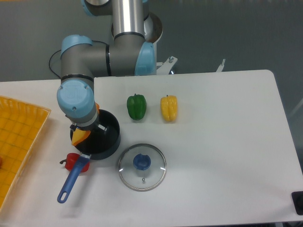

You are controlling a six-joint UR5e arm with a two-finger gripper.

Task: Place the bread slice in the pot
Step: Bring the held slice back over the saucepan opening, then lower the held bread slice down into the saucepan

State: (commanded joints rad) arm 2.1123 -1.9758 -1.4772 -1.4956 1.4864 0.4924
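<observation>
1. Yellow-orange and thin, the bread slice (80, 135) shows as a tilted wedge just under my wrist, over the left rim of the pot (105, 137).
2. My jaws (84, 131) are hidden beneath my own wrist joint, so I cannot tell how wide they stand; the slice hangs right at their place, yet the contact itself is out of sight.
3. The pot is dark, round and sits on the white desk (227, 142), its long blue handle (72, 180) running down and to the left.
4. A red toy (71, 161), partly covered by the handle, lies just beside the pot's lower left edge; I cannot tell what it is.
5. A round glass lid (142, 167) with a blue knob lies flat just right of and below the pot.
6. A green bell pepper (136, 106) and a yellow bell pepper (169, 108) stand near each other above the lid, apart from the pot.
7. A yellow mesh tray (19, 142) fills the far left edge.
</observation>
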